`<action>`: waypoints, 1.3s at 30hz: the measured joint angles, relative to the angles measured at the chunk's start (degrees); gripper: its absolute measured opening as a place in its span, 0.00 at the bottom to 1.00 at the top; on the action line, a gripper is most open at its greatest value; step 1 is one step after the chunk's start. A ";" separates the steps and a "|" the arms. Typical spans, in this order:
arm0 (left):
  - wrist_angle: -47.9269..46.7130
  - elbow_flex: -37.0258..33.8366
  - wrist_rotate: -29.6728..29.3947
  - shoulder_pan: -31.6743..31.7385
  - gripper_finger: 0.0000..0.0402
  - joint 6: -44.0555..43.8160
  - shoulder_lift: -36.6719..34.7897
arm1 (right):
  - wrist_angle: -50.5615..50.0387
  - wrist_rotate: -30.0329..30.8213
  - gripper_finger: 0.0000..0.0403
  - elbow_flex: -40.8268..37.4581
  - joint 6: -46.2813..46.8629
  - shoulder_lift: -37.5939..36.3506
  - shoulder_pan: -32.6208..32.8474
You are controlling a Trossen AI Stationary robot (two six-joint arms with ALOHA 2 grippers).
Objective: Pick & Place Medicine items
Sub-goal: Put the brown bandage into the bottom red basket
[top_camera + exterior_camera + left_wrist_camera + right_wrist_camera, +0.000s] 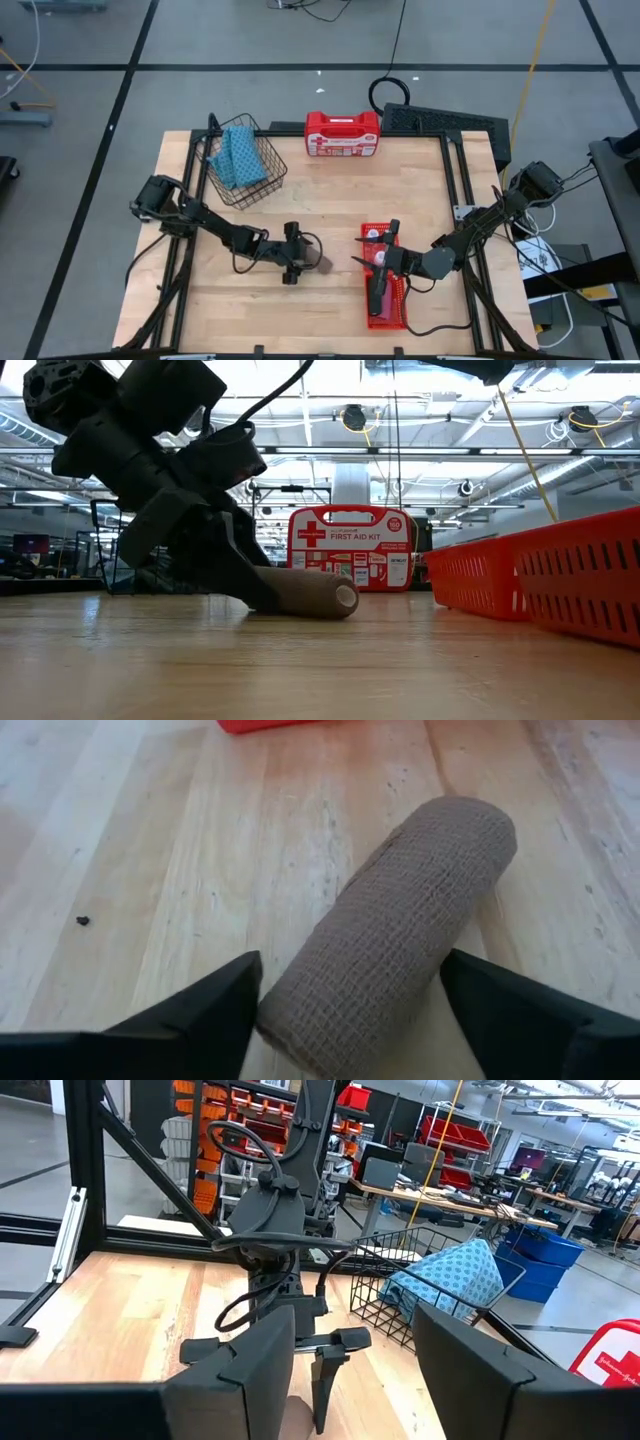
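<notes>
A brown roll of woven bandage (395, 935) is lying on its side on the light wooden desk (180, 870), running slantwise. The left claw (345, 1010) is straddling the roll's near end, one dark finger (190, 1015) on each side, spread apart. A red edge (265, 725) is showing at the desk's far side, and a small dark speck (83, 920) is sitting on the wood.

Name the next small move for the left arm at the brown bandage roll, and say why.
Probably close the left gripper on the brown bandage roll. The roll lies on the wooden table between the open fingers, one on each side, and no firm grip shows yet. The right gripper waits over the red basket.
</notes>
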 joint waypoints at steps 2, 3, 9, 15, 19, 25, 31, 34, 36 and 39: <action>0.01 0.00 0.04 0.00 0.69 -1.18 0.00 | 0.00 0.00 0.47 0.00 0.00 0.00 0.00; 0.00 0.00 0.04 0.02 0.64 -2.21 0.00 | 0.00 0.00 0.47 0.00 0.00 0.00 0.00; -0.05 -0.04 3.44 0.26 0.27 -12.52 -1.99 | -0.01 0.16 0.48 -0.02 -1.25 0.00 0.01; 0.01 -0.04 10.57 1.08 0.11 -16.43 -10.09 | -0.07 0.26 0.47 -0.02 -1.95 0.00 -0.02; 0.61 -0.04 8.24 1.07 0.11 -16.85 -14.80 | -0.07 0.14 0.46 -0.02 -1.97 0.00 -0.19; 0.00 -0.04 7.13 1.09 0.18 -17.17 -15.99 | -0.07 0.01 0.46 -0.02 3.01 0.01 -1.21; -1.70 -0.04 5.68 1.25 0.12 -22.01 -15.41 | -1.01 -6.09 0.47 0.43 7.98 0.02 -3.81; -4.33 1.08 6.10 1.82 0.12 -22.86 -15.45 | -10.18 -11.24 0.50 5.32 10.78 0.07 -6.35; -8.59 2.67 6.05 2.30 0.12 -23.42 -15.45 | -21.44 -12.38 0.53 10.82 12.61 0.46 -7.95; -15.11 5.39 4.86 3.00 0.12 -23.64 -15.44 | -37.92 -14.07 0.59 20.18 14.36 3.06 -10.09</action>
